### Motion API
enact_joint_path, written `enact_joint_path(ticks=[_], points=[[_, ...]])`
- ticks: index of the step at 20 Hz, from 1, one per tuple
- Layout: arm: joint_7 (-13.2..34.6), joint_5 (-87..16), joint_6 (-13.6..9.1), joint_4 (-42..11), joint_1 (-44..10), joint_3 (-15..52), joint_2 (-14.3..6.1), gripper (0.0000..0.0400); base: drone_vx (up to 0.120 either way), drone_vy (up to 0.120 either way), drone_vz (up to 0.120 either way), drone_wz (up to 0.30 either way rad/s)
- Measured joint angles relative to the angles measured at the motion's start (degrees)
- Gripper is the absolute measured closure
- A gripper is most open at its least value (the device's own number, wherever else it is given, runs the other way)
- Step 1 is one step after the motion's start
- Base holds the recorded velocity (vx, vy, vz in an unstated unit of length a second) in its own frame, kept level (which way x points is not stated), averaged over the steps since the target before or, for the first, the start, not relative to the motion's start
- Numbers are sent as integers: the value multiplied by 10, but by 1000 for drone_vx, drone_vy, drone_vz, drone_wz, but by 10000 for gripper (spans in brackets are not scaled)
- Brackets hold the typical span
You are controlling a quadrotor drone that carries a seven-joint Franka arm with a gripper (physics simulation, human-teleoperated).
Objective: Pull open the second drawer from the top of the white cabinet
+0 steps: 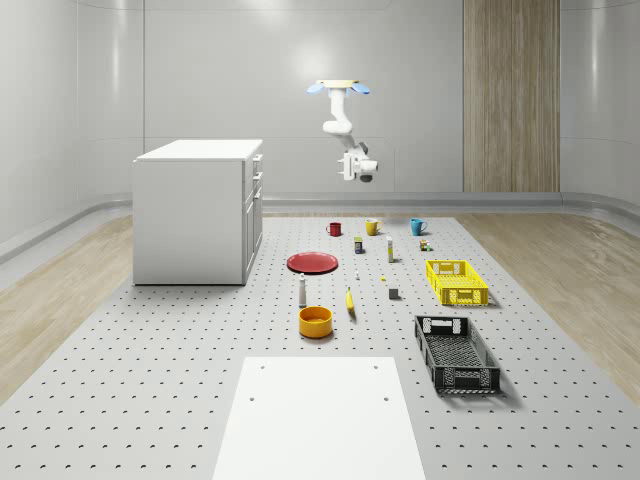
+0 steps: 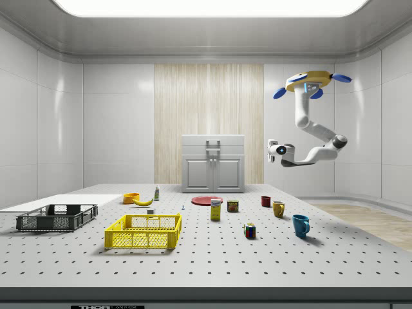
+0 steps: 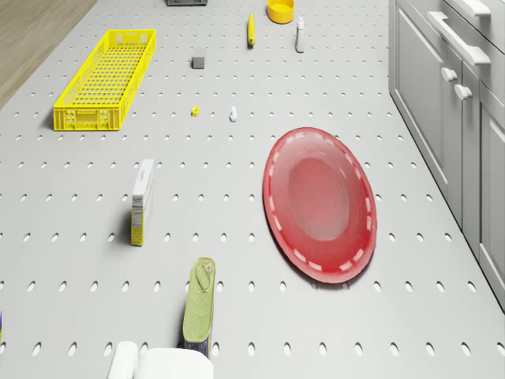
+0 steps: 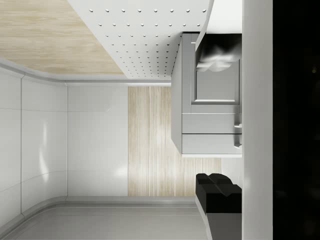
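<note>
The white cabinet (image 1: 195, 210) stands on the perforated table at the whole-scene view's left, its front turned to that view's right. The second drawer (image 2: 213, 150) lies just under the top one, and both look shut; its bar handle (image 3: 471, 49) is in the drone view. In the wrist view the drawer (image 4: 210, 122) shows with the picture turned over. My drone (image 1: 340, 88) hovers high over the table near the cups, off the cabinet's front. The arm hangs below it, and my gripper (image 1: 352, 172) (image 2: 270, 149) points toward the cabinet at about drawer height, well clear of it.
A red plate (image 3: 319, 201) lies on the table before the cabinet. A can (image 3: 199, 304), a box (image 3: 142, 201), cups (image 1: 372, 227), a banana (image 1: 350, 300) and an orange bowl (image 1: 315, 321) are scattered around. A yellow crate (image 1: 457, 282) and a black crate (image 1: 456, 352) sit at the whole-scene view's right.
</note>
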Motion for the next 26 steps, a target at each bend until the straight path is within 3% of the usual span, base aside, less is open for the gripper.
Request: enact_joint_path(ticks=[26], points=[[33, -40, 49, -7, 54, -20, -53, 100, 120, -120, 0, 0]])
